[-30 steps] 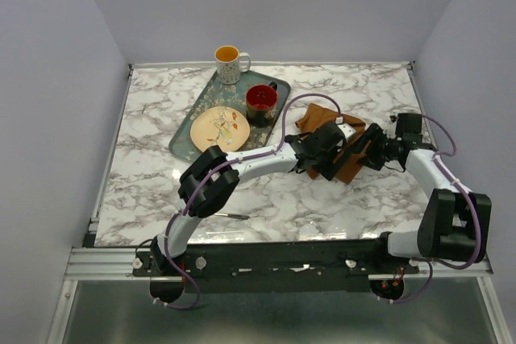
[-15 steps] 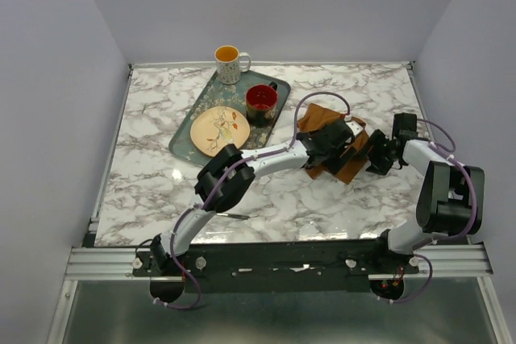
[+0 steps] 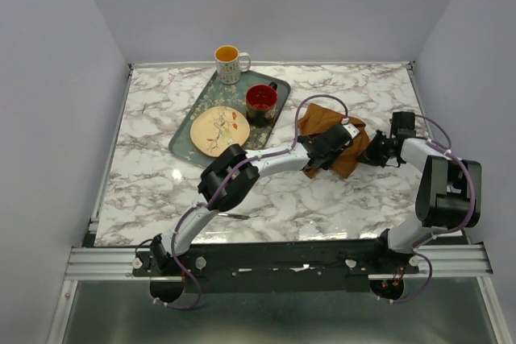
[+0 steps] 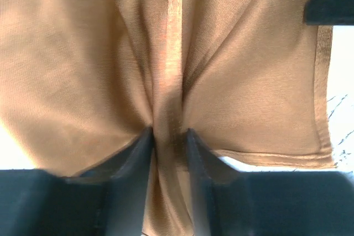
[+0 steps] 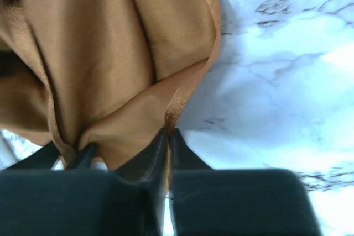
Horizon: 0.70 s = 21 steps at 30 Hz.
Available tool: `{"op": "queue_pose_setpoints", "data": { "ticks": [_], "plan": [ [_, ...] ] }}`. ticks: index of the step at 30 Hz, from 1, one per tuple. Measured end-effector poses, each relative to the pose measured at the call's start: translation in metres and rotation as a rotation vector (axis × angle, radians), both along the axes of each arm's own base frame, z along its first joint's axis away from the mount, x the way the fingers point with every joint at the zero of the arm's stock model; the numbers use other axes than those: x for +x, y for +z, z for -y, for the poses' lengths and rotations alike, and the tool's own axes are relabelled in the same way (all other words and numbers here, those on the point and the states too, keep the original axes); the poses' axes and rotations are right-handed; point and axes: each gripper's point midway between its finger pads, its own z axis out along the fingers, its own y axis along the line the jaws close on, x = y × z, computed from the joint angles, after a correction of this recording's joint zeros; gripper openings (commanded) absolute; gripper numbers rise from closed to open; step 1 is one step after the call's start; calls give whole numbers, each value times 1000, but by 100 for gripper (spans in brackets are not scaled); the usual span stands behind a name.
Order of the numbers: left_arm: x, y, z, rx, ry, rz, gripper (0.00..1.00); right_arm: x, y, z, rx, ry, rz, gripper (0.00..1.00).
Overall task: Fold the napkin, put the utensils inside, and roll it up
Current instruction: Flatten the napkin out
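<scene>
While plain pale walls (image 3: 282, 6) are enclosing it on three sides, the white marble tabletop (image 3: 161, 175) is carrying everything. A dark green tray (image 3: 201, 104) is lying slantwise toward the far left corner. It is holding a yellow plate (image 3: 219, 130) at its near end and a red mug (image 3: 261, 101) beside that. A cream mug (image 3: 229, 62) is standing at the tray's far end, though I cannot tell whether it is on the tray or just past it.

The napkin (image 3: 321, 117) is lying bunched right of the tabletop's centre. The left gripper (image 4: 168, 136) is pinching a raised fold of it, its fingers (image 4: 138, 153) nearly together with cloth between them. The right gripper (image 5: 167, 134) is clamping the hem at the napkin's right side, its fingers (image 5: 149, 158) almost touching. A slim utensil (image 3: 235, 217) is lying by the near edge.
</scene>
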Motion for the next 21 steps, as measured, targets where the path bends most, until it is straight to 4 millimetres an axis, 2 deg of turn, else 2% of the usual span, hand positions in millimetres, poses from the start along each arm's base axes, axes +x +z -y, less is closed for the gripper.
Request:
{"op": "queue_pose_setpoints", "data": {
  "ticks": [2,5,7,10,12,13,14,15,16,17,18,19,21],
  "plan": [
    [0,1,-2,4,-2,4,12,0,3,-2,7,10,11,1],
    [0,9,-6,12,-2,19,12,-3,21,-3,-1,24,60,1],
    [1,28,-9,7,-4,41,13,-6,41,-3,-17,35,110,1],
    [-2,68,-12,-29,-19,79,14,-16,85,1,-76,38,219,1],
    [-8,115,-18,-88,-35,125,14,-21,101,4,-105,32,258,1],
    [-10,130,-19,-110,-41,139,14,-26,121,4,-123,29,308,1],
    [-14,161,-22,-158,-50,168,14,-29,134,6,-144,23,342,1],
    [-16,173,-23,-177,-53,179,14,-32,150,10,-174,9,380,1],
    [-20,197,-25,-217,-61,200,16,-36,169,14,-209,-9,431,1],
    [-22,210,-28,-239,-63,211,20,-38,177,15,-221,-16,453,1],
    [-23,222,-31,-257,-62,224,22,-43,196,22,-266,-43,502,1],
    [-24,231,-36,-270,-57,232,23,-45,202,26,-290,-59,517,1],
    [-22,236,-47,-270,-42,234,23,-53,209,38,-345,-105,530,1]
  ]
}}
